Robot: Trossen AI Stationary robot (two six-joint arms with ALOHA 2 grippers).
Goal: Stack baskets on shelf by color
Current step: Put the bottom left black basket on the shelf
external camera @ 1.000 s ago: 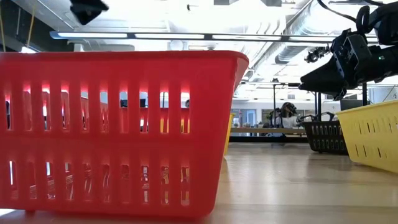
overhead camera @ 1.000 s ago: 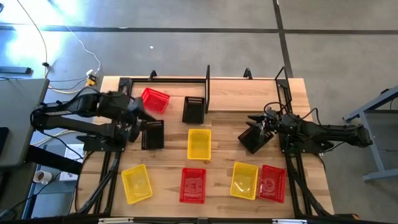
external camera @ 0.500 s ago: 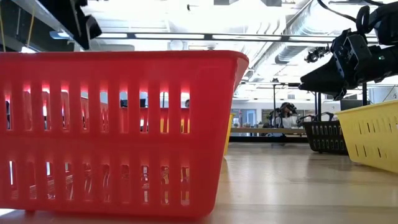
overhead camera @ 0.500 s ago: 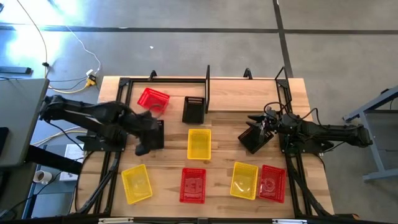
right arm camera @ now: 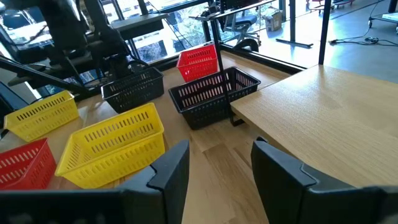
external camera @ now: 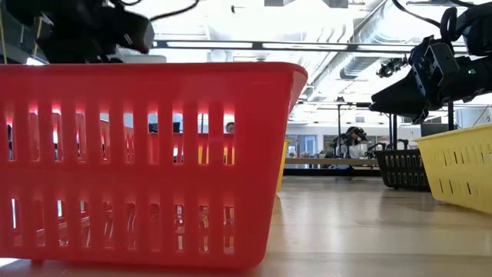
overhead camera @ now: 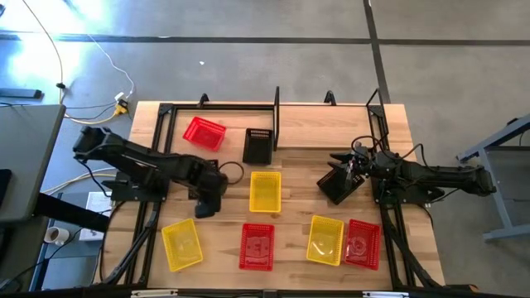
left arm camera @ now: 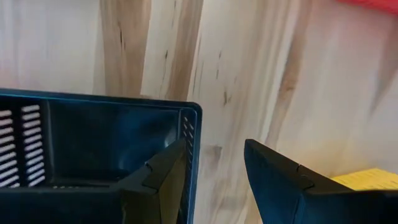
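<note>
My left gripper (overhead camera: pixel 207 197) is open, low over a black mesh basket (left arm camera: pixel 93 143) left of the table's middle. One finger stands inside the basket and one outside its end wall. The gripper hides most of this basket in the high view. My right gripper (overhead camera: pixel 333 179) waits open and empty above the table's right half, also seen in its wrist view (right arm camera: pixel 217 155). Left of the shelf (overhead camera: pixel 276 106) at the far edge sit a red basket (overhead camera: pixel 204 132) and a black basket (overhead camera: pixel 257 146). Yellow baskets (overhead camera: pixel 265 190) (overhead camera: pixel 181 244) (overhead camera: pixel 325 240) and red baskets (overhead camera: pixel 257 247) (overhead camera: pixel 362 244) rest on the table. My left gripper (left arm camera: pixel 214 149) comes from above, pointing down, astride the black basket's end wall (left arm camera: pixel 191 127) near a corner, one finger (left arm camera: pixel 158 180) inside and one finger (left arm camera: pixel 280 183) outside. Whether either finger touches the wall I cannot tell. The basket stands on the table.
A red basket (external camera: pixel 146 161) fills the low view's near left. The shelf's thin black posts (overhead camera: pixel 377 116) stand along the far edge. Bare wood lies between the middle yellow basket and my right gripper.
My left gripper has moved toward the table's near edge and to the right, from beside the red basket left of the shelf, and come down over the black basket. The right arm and all baskets have kept still.
</note>
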